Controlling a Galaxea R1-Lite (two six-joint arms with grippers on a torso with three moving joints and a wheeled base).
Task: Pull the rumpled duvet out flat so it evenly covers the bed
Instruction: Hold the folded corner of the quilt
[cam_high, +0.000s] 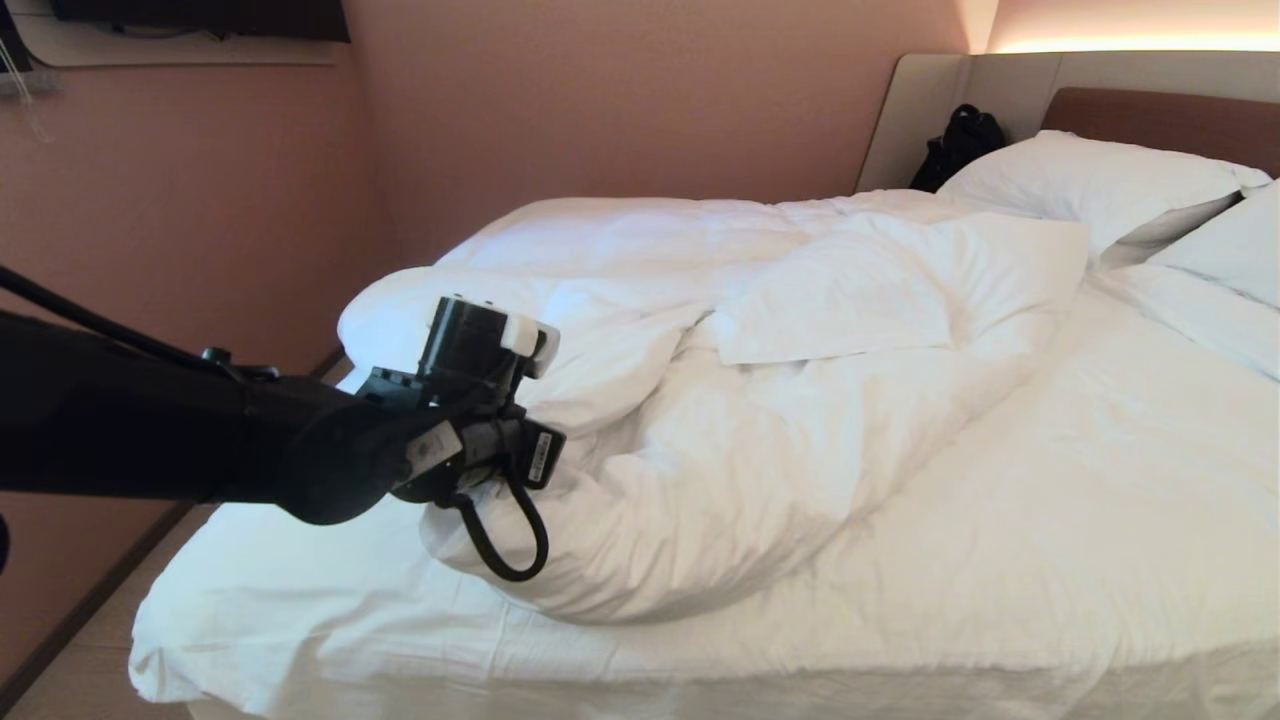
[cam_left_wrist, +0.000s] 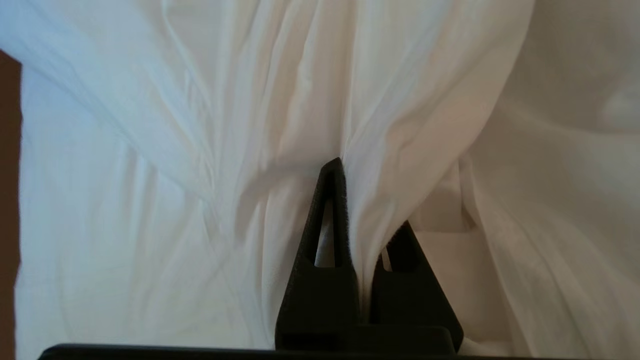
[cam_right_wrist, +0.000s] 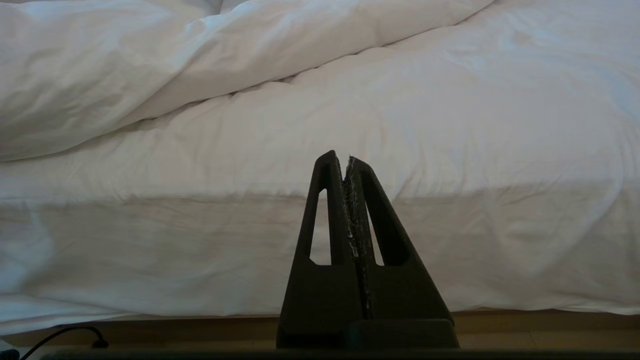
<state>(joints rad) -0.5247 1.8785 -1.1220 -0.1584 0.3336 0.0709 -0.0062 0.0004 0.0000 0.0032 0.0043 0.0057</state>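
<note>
Bed (cam_high: 1050, 560), one; duvet (cam_high: 760, 440) bunched in a heap across its middle. Pillows (cam_high: 1090, 180) at headboard, two. Left pincer (cam_left_wrist: 357, 200), fingers hidden in head view, pinching duvet fold in wrist view. Right pincer (cam_right_wrist: 347, 162) pressed together, empty, seen only in own view, facing mattress side.

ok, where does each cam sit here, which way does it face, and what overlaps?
Head view: high on the robot, looking forward and down over the bed and bunched duvet; the left arm reaches in, ending at the duvet's near fold.
Left wrist view: behind the left gripper, close on the duvet, a fold pinched between its fingers.
Right wrist view: behind the right gripper, low beside the bed, facing its side; fingers shut on nothing.
Shared: all three show the duvet; head and left wrist share the grasp.
</note>
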